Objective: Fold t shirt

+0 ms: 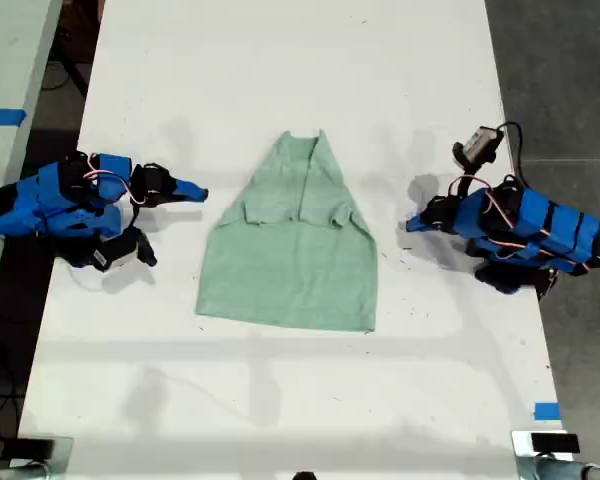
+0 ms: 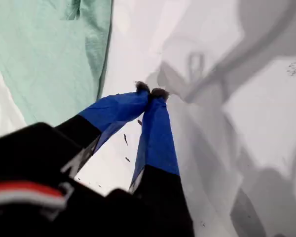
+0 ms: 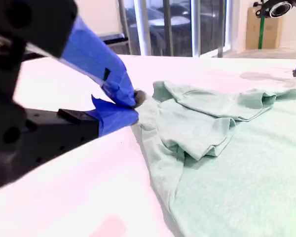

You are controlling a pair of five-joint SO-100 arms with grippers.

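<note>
**T shirt between our two closed grippers**

The t shirt lies in the middle of the white desk, both sleeves folded inward. Our first gripper rests near the desk edge at the exterior view's right, jaws closed on nothing, apart from the cloth. Our second gripper, also closed and empty, is just beside the opposite sleeve.

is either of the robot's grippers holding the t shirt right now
No: in the exterior view the t shirt lies on the white table, apart from both grippers, and both wrist views show empty shut fingers.
</note>
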